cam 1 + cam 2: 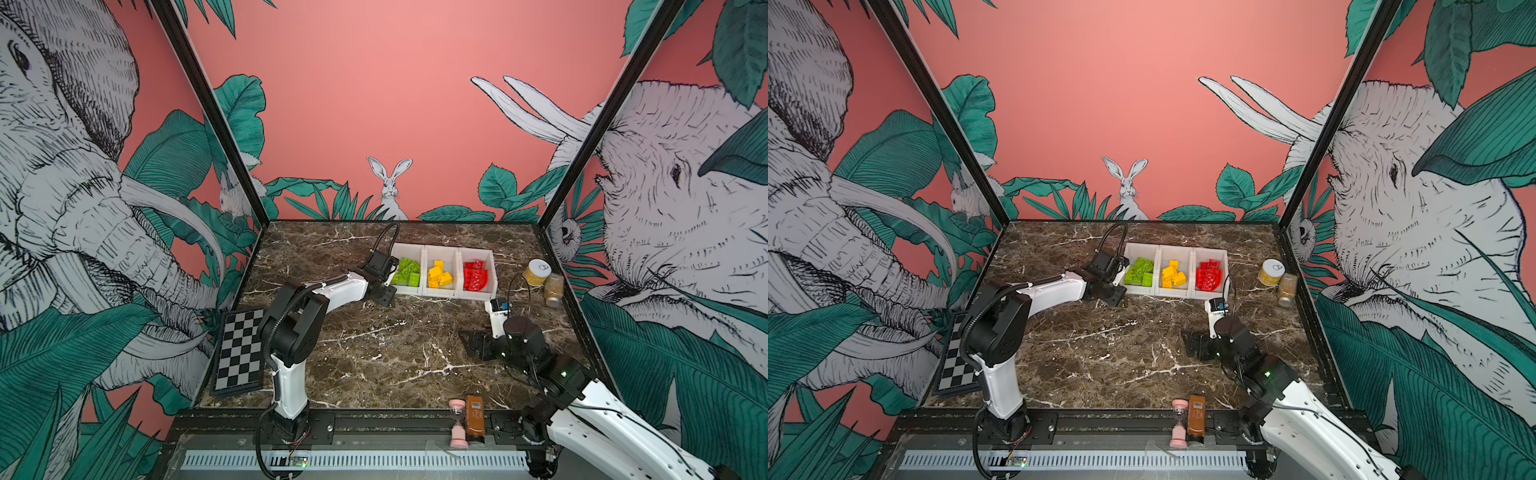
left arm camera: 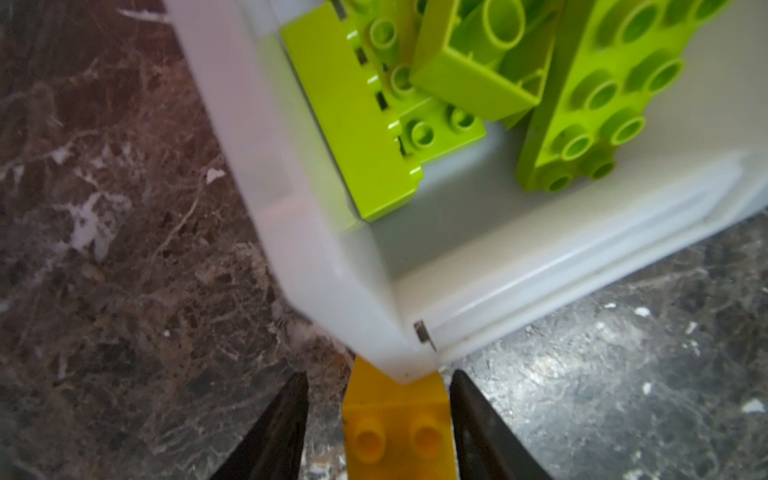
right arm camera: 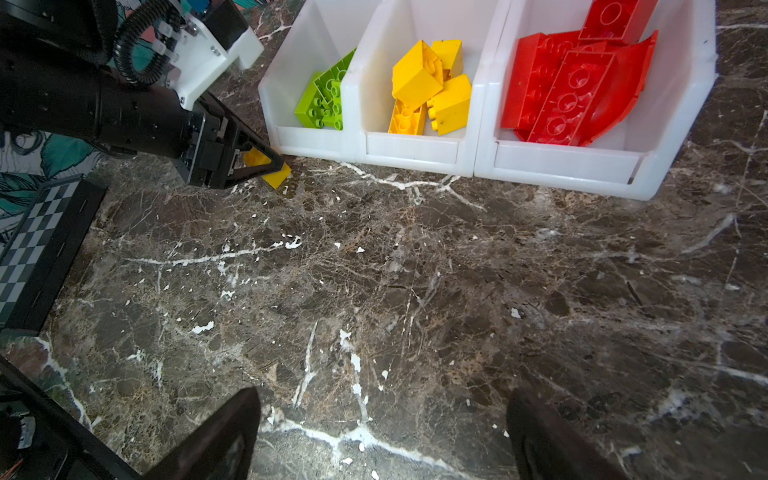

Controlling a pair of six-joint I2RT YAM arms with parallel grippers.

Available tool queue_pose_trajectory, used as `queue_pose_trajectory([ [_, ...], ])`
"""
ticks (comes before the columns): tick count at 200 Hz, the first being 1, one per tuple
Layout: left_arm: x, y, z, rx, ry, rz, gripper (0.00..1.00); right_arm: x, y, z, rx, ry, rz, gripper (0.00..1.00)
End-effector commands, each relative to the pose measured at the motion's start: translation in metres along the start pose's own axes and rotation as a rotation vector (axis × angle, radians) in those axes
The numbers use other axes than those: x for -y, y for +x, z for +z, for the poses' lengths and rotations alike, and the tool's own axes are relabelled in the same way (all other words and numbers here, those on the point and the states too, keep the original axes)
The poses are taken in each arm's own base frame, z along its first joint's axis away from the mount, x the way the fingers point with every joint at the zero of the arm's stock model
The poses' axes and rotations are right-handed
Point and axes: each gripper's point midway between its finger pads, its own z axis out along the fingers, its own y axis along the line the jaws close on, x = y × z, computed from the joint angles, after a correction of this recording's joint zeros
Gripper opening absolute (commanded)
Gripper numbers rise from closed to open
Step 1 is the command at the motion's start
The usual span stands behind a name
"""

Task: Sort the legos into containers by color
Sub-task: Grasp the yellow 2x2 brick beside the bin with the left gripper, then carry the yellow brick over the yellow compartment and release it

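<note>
The left tool (image 2: 379, 373) is reaching low to the counter (image 3: 415, 291) and straddling a lone yellow brick (image 2: 395, 428), which is lying studs-up on the marble just beside the front outer corner of the green-filled bin (image 3: 307, 141). One finger (image 2: 478, 415) is pressing against the brick's side while a sliver of counter is showing beside the other finger, so the tool is not yet clenching the brick. Across the counter, the right tool (image 3: 382, 395) is hovering above bare marble with its jaws spread wide and nothing between them. The three white containers (image 1: 424, 249) are standing joined in a row toward the back of the counter, in both top views, and are holding the other legos by color: green bricks (image 1: 407, 272) in the left bin, yellow bricks (image 1: 439, 276) in the middle bin, and red bricks (image 1: 476, 274) in the right bin.
</note>
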Motion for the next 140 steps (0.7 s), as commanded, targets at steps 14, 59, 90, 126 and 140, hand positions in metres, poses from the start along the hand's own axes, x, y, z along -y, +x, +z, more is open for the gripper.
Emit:
queue_pose_trajectory([
  [14, 0.002, -0.012, -0.004, 0.028, 0.003, -0.004, 0.39, -0.001, -0.007, -0.003, 0.025, -0.002, 0.003, 0.91],
  [59, 0.003, -0.008, -0.022, 0.031, 0.012, -0.015, 0.30, 0.003, -0.007, -0.001, 0.036, 0.014, 0.020, 0.91],
  [90, 0.014, -0.015, -0.060, 0.050, 0.041, -0.013, 0.28, 0.012, -0.010, -0.008, 0.054, 0.069, 0.026, 0.91],
  [126, 0.057, -0.053, -0.102, 0.167, 0.174, 0.012, 0.28, 0.014, -0.010, -0.008, 0.069, 0.072, 0.030, 0.91],
  [140, 0.068, -0.079, -0.109, 0.243, 0.237, 0.004, 0.28, 0.014, -0.007, -0.008, 0.061, 0.065, 0.039, 0.92],
])
